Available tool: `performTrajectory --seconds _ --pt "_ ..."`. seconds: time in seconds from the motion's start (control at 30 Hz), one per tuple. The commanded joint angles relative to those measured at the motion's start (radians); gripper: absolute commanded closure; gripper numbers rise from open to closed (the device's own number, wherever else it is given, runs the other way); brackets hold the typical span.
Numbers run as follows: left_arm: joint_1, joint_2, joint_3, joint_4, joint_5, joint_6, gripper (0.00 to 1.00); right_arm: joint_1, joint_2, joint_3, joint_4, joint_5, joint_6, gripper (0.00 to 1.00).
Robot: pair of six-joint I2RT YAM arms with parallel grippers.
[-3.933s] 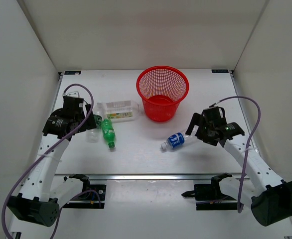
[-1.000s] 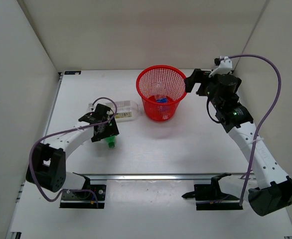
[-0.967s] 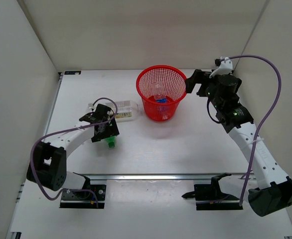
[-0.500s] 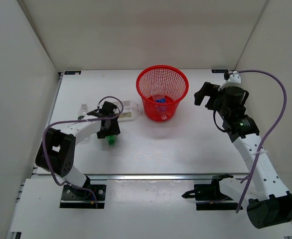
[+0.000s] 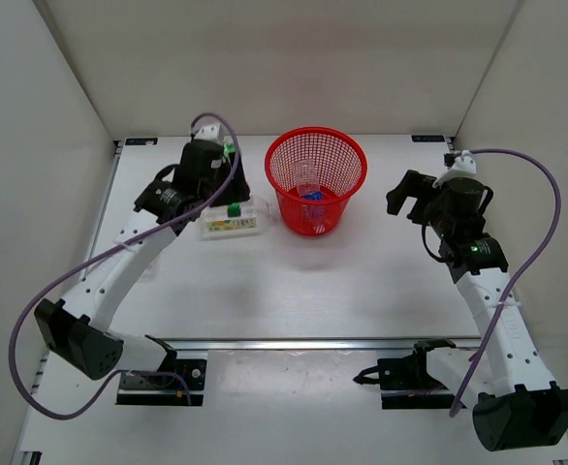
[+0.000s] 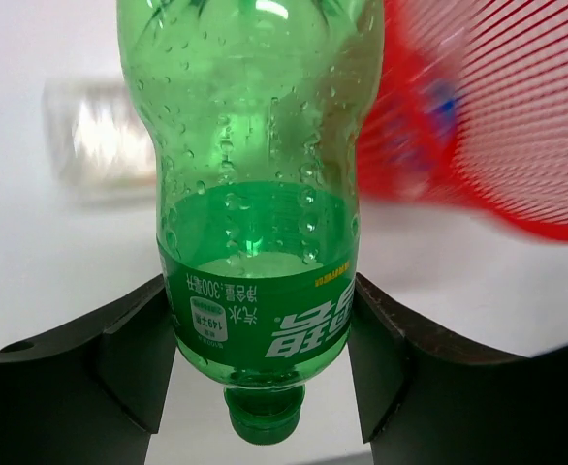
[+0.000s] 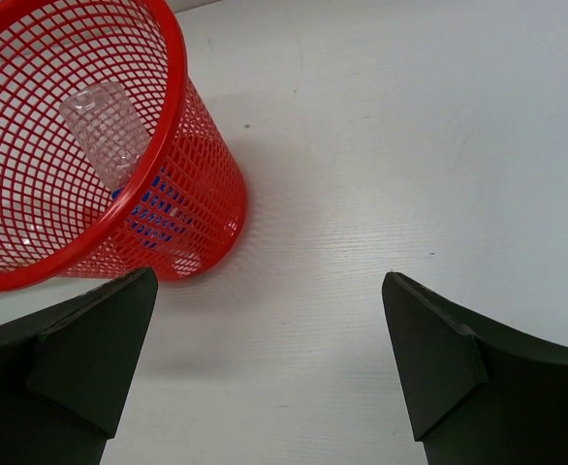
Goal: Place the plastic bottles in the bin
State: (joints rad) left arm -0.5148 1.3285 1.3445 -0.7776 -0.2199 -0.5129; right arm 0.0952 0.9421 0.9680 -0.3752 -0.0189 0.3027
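- Grip: left gripper [image 6: 260,291] pinches green bottle [image 6: 255,174] across its label band, cap end farthest from the wrist.
- Handling, my guess: light, thin-walled, dents if squeezed; band near shoulder is stiffest hold.
- Bottle hangs just left of bin [image 5: 303,218], over square bottle [image 5: 228,226], toward far edge.
- Right gripper [image 7: 269,281] spread, empty, right of bin.

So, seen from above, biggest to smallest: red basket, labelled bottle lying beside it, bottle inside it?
Red basket, clearly largest.
Labelled bottle and bottle in the basket: unsure, one is partly hidden, the other leans up toward the camera.
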Motion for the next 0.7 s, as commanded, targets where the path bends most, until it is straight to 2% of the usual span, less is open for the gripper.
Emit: performTrajectory --seconds 0.0,0.2,0.3,0.37,0.4,0.47,0.57,0.67 --pt "-0.051 0.105 0.21 0.072 0.028 0.068 0.58 0.004 -0.029 -0.017 0.027 -0.03 -0.011 0.0" --pt "-0.116 0.481 0.693 0.0 0.119 0.119 0.56 -0.023 -0.063 -0.054 0.024 -0.056 -0.005 0.01" --pt "-0.166 0.627 0.911 -0.049 0.11 0.14 0.52 -0.054 -0.077 -0.072 0.013 -0.055 -0.004 0.01" --pt "-0.185 0.693 1.013 -0.074 0.114 0.145 0.42 -0.064 -0.088 -0.078 0.006 -0.064 -0.003 0.0" --pt "-0.186 0.728 1.028 -0.08 0.135 0.134 0.37 -0.077 -0.091 -0.089 0.005 -0.065 -0.004 0.01" --pt "-0.159 0.748 1.02 -0.098 0.155 0.113 0.04 -0.087 -0.106 -0.094 0.005 -0.061 -0.004 0.01" --pt "-0.13 0.703 0.937 -0.092 0.12 0.106 0.01 -0.089 -0.114 -0.098 -0.007 -0.053 -0.013 0.01" --pt "-0.084 0.592 0.842 -0.084 0.027 0.113 0.02 -0.115 -0.111 -0.103 -0.01 -0.052 -0.019 0.01"
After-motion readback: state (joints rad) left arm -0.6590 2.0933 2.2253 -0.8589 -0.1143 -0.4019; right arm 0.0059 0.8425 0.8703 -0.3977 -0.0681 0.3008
